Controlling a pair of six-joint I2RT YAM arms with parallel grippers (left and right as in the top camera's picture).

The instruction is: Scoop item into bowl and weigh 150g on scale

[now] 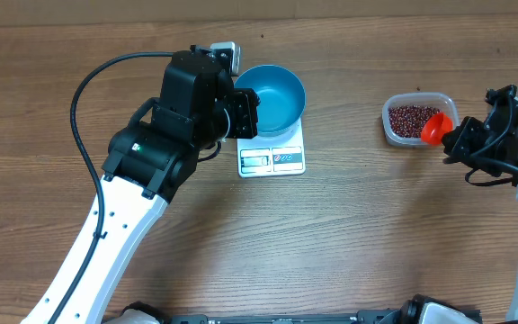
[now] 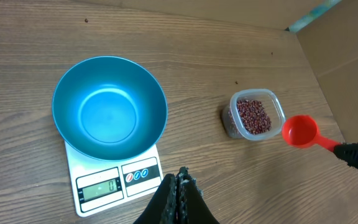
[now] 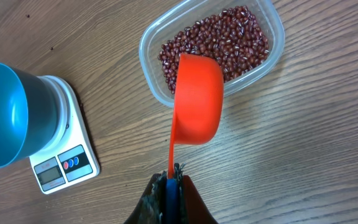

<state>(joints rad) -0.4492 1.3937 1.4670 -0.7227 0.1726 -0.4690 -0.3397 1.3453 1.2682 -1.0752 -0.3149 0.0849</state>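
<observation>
Basically step one: scoop poised at the bean tub, nothing weighed yet.
Wooden table (image 1: 349, 225) carries everything. Left gripper (image 2: 179, 177) hangs high over the blue bowl's left side, jaws pressed together, holding nothing. Blue bowl (image 2: 109, 109) sits on the white scale (image 2: 86, 168) and is empty. Clear tub (image 3: 146, 46) sits well apart from the scale, on the right arm's side. Right gripper (image 3: 174, 171) is clamped on the handle of the red scoop (image 3: 197, 99), which hangs over the tub's near rim; it looks empty in the left wrist view. Beans (image 3: 222, 37) are all in the tub. Next move, as a judgement: dip the scoop into the heap, lift it level, carry it across to the bowl. Scale display (image 2: 101, 186) reads 0; button markings are too small to read, and no brand is visible.
</observation>
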